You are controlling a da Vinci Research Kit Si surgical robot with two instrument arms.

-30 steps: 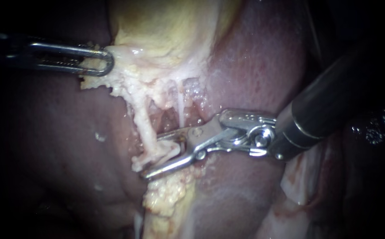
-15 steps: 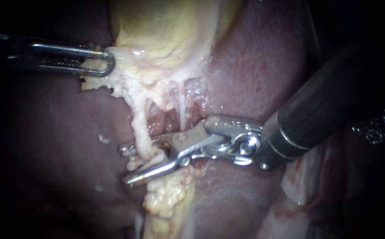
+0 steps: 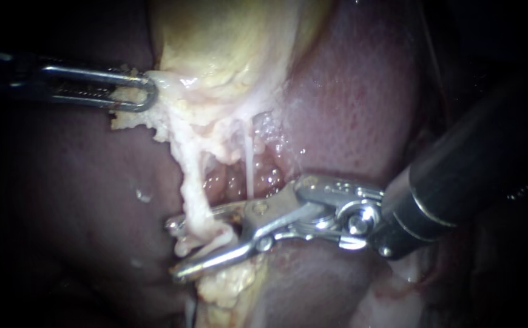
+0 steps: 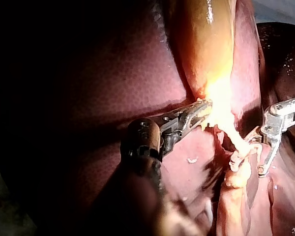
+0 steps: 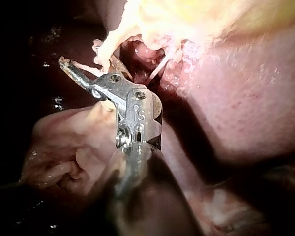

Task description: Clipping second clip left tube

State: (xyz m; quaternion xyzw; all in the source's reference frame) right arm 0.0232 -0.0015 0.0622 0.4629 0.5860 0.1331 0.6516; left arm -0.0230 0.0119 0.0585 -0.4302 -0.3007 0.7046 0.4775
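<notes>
The steel left instrument (image 3: 136, 91) grips the yellowish gallbladder (image 3: 215, 42) in its hand, and the steel right instrument (image 3: 173, 249) has its two-jawed hand open astride the pale stringy left tube (image 3: 192, 188), the clip seemingly not yet closed.

Small stamped marks on right instrument (image 5: 82, 73) housing; no other text, labels, signs.

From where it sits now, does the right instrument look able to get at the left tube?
Probably yes: the right instrument has open jaws straddling the left tube, nothing else between them. The left instrument grips pale tissue higher up, clear of the way.
</notes>
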